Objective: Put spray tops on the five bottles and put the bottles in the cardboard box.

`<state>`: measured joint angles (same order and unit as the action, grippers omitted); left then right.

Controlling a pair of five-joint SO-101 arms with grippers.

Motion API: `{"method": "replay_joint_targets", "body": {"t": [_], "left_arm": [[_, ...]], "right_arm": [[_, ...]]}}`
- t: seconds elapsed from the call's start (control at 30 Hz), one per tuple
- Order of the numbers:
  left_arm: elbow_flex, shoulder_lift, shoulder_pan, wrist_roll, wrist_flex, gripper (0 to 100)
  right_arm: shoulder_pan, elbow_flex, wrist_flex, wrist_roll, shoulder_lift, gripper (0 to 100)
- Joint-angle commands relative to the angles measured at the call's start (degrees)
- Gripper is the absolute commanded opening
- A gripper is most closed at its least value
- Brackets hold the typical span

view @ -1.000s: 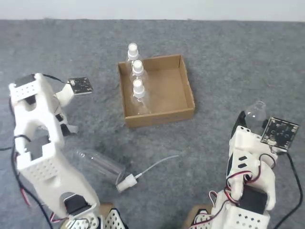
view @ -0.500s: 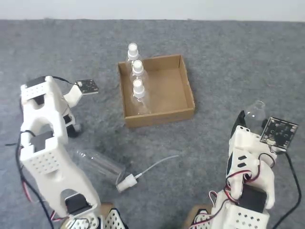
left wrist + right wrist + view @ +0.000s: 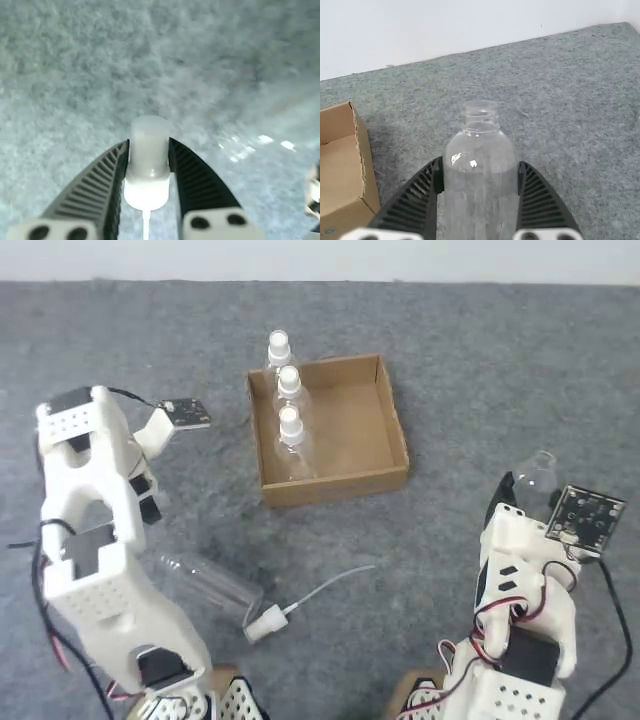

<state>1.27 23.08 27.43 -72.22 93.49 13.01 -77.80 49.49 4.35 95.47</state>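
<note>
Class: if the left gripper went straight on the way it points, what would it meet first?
Likely the bare grey carpet; the left gripper, shut on a spray top, points at it, so the top's cap would touch first. Depth is unclear.

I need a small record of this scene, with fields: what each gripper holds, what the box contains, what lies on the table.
left gripper: shut on a spray top
right gripper: shut on an open bottle, no top
cardboard box: near capped bottle and middle capped bottle upright inside; far capped bottle at its far edge, inside or behind unclear
table: lying bottle, second spray top beside its mouth
</note>
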Motion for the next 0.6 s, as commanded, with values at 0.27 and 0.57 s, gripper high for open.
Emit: {"method": "replay_joint_targets", "body": {"t": [0.27,0.57], "left_arm": [[1.01,-20.92,-0.62,9.23,4.92,1],[0.40,-28.75,-1.85,20.84,3.60,1]], "right_arm": [[-0.40,0.97,-1.63,0.18,0.92,4.4],[-3.38,0.97,-1.45,0.18,0.92,4.3]]}}
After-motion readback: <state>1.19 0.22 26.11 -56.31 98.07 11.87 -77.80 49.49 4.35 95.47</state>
